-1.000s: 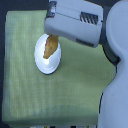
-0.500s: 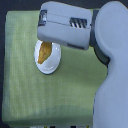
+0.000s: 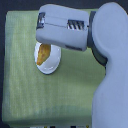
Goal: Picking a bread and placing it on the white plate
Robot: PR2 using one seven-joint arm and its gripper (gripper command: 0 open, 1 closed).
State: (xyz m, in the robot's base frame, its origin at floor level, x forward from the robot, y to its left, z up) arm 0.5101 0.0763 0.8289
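1. Fingers of the gripper (image 3: 46,46) are hidden under the arm's own grey housing, so I cannot tell whether they are apart, together or clamped on anything.
2. At the exterior view's left lies the green cloth (image 3: 22,85), spread flat over the table and covering most of the picture, with a dark strip beyond its left edge.
3. On the cloth, left of middle and toward the top, sits the white plate (image 3: 50,67); its upper part is covered by the arm, its lower rim shows clear.
4. The bread (image 3: 43,53) lies over the plate's left half, long axis running roughly up and down, its upper end tucked beneath the arm housing. Whether it rests fully on the plate cannot be told.
5. Right of that, the robot arm (image 3: 67,27) stretches across the top, pale grey with dark slots.
6. At the exterior view's right, the arm's thick rounded body (image 3: 112,80) fills the edge from top to bottom.
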